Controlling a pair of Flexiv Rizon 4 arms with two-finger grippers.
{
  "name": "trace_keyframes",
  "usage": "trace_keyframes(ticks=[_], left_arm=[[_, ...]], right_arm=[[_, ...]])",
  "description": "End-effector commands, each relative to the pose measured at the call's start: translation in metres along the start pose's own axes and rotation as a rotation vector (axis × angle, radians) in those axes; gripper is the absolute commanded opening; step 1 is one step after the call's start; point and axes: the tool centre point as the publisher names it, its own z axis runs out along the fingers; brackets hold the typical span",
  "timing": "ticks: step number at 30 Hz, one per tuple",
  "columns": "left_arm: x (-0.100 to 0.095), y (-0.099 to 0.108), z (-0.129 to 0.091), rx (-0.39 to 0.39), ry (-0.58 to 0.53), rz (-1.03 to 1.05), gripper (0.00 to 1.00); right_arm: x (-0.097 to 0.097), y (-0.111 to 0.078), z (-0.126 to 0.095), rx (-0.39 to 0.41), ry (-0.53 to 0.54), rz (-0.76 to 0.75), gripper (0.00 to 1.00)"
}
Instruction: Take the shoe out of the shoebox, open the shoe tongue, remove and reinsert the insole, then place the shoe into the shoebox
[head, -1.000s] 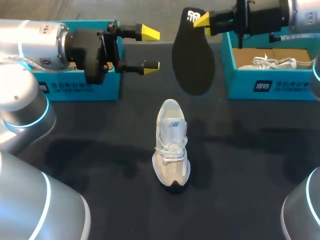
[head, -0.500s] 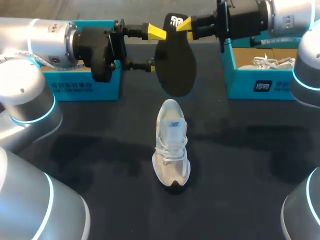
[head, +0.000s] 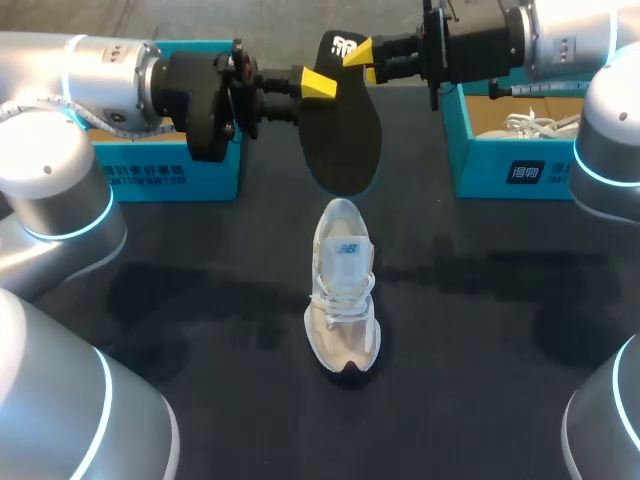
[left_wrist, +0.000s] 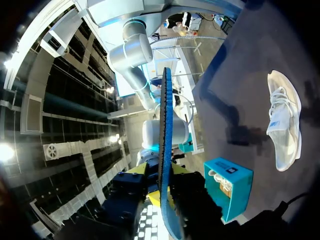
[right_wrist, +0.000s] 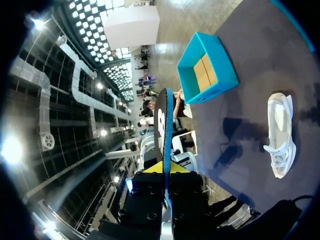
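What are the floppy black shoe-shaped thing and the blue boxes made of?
The black flat insole looks like foam with a matte cloth face, though that is a guess. It is thin seen edge-on and has no shine. The teal open shoebox looks like cardboard, coloured on the outside and the inside, because its walls are thin and flat.

- the insole (head: 340, 130) hung between the left box (head: 165, 170) and the right box (head: 480, 165), barring the gap over the shoe's (head: 343, 300) heel.
- both boxes walled the rear corners.
- the table (head: 200, 300) lay open on either side of the shoe and past its toe.
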Motion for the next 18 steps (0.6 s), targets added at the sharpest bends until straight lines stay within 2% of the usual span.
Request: trace_keyframes(ticks=[1,3,4,5,6,7,18], left_arm=[[0.001,0.002,0.002,0.003,0.000,0.000,0.00],[0.001,0.002,0.002,0.003,0.000,0.000,0.00],[0.001,0.003,0.002,0.004,0.000,0.000,0.00],[0.001,0.003,0.002,0.006,0.001,0.001,0.00],[0.000,0.003,0.002,0.006,0.001,0.002,0.00],[0.000,0.003,0.002,0.007,0.000,0.003,0.00],[-0.004,0.006,-0.006,0.007,-0.018,-0.006,0.00]], right_arm=[[0.000,-0.001,0.001,-0.005,0.005,-0.002,0.00],[0.000,-0.002,0.001,-0.012,0.020,-0.006,0.00],[0.000,-0.002,0.001,-0.016,0.018,-0.010,0.07],[0.000,-0.002,0.001,-0.022,0.023,-0.017,0.42],[0.001,-0.002,0.000,-0.024,0.026,-0.017,0.58],[0.001,-0.003,-0.001,-0.029,0.027,-0.021,1.00],[-0.006,-0.018,-0.022,-0.068,0.051,-0.083,1.00]])
